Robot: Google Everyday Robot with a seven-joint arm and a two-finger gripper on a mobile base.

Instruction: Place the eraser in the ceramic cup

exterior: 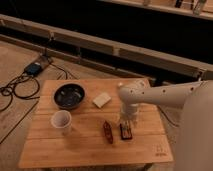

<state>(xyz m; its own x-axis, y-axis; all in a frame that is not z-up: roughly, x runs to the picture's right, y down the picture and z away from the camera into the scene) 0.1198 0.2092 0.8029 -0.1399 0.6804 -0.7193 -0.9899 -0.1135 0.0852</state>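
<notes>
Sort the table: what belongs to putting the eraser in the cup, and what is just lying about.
For the job: eraser, ceramic cup, gripper right over the eraser.
Lying about: dark bowl, cream block, reddish-brown piece.

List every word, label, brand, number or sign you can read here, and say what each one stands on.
Nothing can be quoted.
Small dark stamp on the table, near its corner at the picture's lower right: too blurred to read.
Red-orange markings on the eraser, just under the gripper: too small to read.
The ceramic cup: plain white, no text.
</notes>
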